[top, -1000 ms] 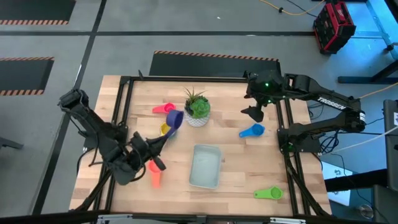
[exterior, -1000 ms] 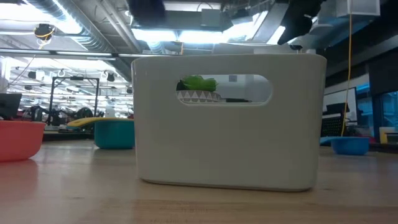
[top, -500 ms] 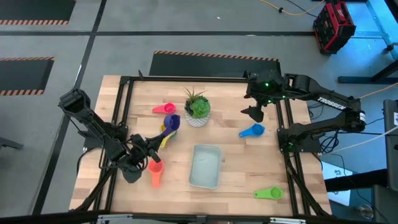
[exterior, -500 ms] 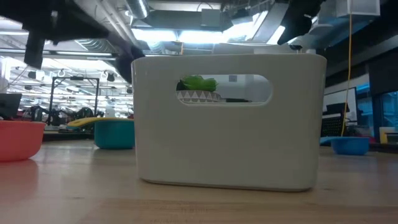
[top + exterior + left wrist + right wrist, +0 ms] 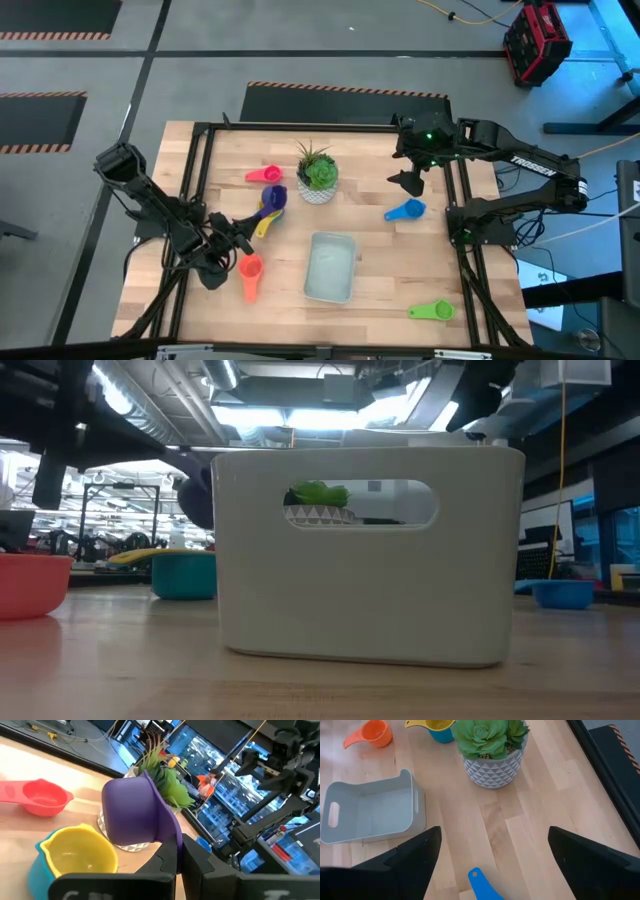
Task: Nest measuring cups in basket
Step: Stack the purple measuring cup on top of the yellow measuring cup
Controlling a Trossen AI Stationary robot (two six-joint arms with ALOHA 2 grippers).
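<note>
My left gripper (image 5: pixel 178 851) is shut on the purple cup (image 5: pixel 131 816), which is raised above the yellow cup (image 5: pixel 80 854) nested in the teal cup (image 5: pixel 36 872). In the high view the purple cup (image 5: pixel 276 194) hangs left of the white plant pot (image 5: pixel 318 180). The pink cup (image 5: pixel 263 175), orange-red cup (image 5: pixel 249 270), blue cup (image 5: pixel 405 210) and green cup (image 5: pixel 432 311) lie on the table on their bottoms. The grey-blue basket (image 5: pixel 331 266) stands right of the orange-red cup. My right gripper (image 5: pixel 408 183) is open, high over the table just beyond the blue cup. My left gripper pinches the purple cup's flat handle (image 5: pixel 173 831) between its two fingers, near the handle's free end. The fingers (image 5: pixel 165 862) lie along the handle. The cup is lifted clear, tilted, its bowl beyond the fingertips and above the yellow cup.
The plant pot (image 5: pixel 150 785) stands right behind the purple cup. In the low view the basket's wall (image 5: pixel 370 560) fills the middle, with the orange-red cup (image 5: pixel 30 585) and teal cup (image 5: pixel 185 575) to its left and the blue cup (image 5: pixel 562 593) to its right.
My left arm has come into the low view at the upper left. The purple cup now shows there beside the basket's left wall, raised above the teal and yellow cups.
</note>
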